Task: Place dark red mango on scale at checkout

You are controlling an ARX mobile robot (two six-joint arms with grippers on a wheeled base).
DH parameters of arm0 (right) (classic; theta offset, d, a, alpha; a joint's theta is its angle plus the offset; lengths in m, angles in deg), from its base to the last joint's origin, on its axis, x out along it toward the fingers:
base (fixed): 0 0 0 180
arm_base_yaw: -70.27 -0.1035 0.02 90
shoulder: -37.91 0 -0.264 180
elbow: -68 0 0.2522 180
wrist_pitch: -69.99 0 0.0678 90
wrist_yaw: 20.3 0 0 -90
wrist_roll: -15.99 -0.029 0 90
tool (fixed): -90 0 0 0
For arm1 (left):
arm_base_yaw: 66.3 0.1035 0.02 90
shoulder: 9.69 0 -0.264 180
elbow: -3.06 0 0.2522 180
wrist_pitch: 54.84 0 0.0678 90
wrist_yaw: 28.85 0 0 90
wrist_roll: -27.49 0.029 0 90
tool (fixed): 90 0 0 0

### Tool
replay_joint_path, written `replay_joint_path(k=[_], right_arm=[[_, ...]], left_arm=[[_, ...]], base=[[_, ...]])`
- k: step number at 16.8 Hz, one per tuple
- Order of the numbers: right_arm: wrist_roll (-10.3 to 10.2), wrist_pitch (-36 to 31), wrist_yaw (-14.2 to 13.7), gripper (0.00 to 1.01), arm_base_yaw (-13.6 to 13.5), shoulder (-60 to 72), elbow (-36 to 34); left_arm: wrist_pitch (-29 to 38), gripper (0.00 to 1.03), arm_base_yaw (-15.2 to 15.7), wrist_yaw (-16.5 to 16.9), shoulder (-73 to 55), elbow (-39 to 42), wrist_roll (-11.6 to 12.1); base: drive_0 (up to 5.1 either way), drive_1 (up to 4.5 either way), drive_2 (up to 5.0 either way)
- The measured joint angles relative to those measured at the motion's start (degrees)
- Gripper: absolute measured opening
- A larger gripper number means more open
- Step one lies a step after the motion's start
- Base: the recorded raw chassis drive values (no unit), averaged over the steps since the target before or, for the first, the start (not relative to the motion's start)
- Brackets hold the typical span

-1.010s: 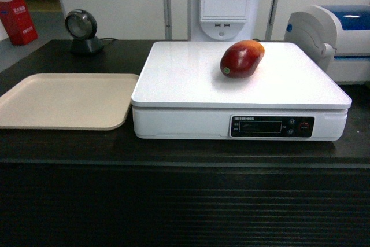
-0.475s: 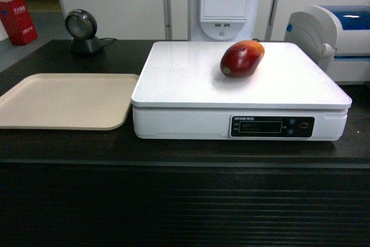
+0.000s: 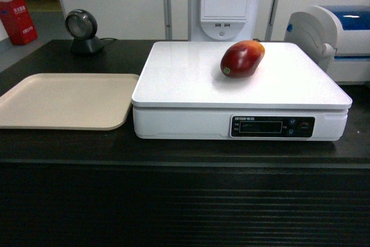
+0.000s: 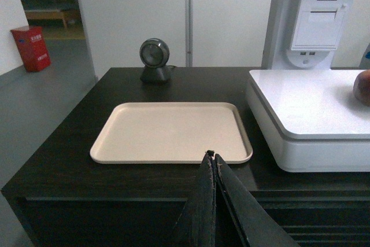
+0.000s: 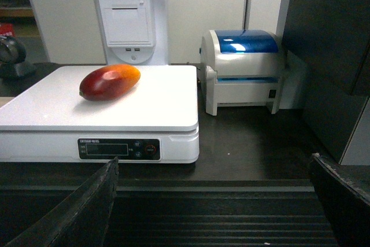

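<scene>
Nothing has changed: the dark red mango (image 3: 242, 58) stays on the scale (image 3: 191, 79); task appears complete. Left claw (image 4: 214, 157) closed, empty; right claw (image 5: 214, 201) spread wide, empty.

A shop checkout is showing here. A weighing scale (image 3: 240, 82), barcode scanner (image 3: 82, 32) and label printer (image 5: 244, 70) are sitting on the bench (image 3: 69, 146).

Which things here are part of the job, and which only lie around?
Job: mango, resting on the scale; checkout counter.

Lying about: beige tray, round scanner, blue-topped printer, receipt printer, red box.
</scene>
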Motion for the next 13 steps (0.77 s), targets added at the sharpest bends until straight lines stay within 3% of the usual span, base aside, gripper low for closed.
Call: replay_joint_path(k=[5, 7, 13], right_arm=[[0.00, 0.00, 0.00, 0.98, 0.00, 0.00, 0.00], [0.00, 0.00, -0.02, 0.98, 0.00, 0.00, 0.00], [0.00, 0.02, 0.00, 0.98, 0.00, 0.00, 0.00]], left_arm=[[-4.50, 0.02, 0.00, 0.00, 4.61, 0.00, 0.02], [-14.14, 0.02, 0.00, 0.17, 10.91, -0.04, 0.04], [-14.49, 0.02, -0.02, 0.00, 13.86, -0.04, 0.07]], base=[[0.0, 0.00, 0.0], [0.0, 0.00, 0.0], [0.0, 0.00, 0.0]])
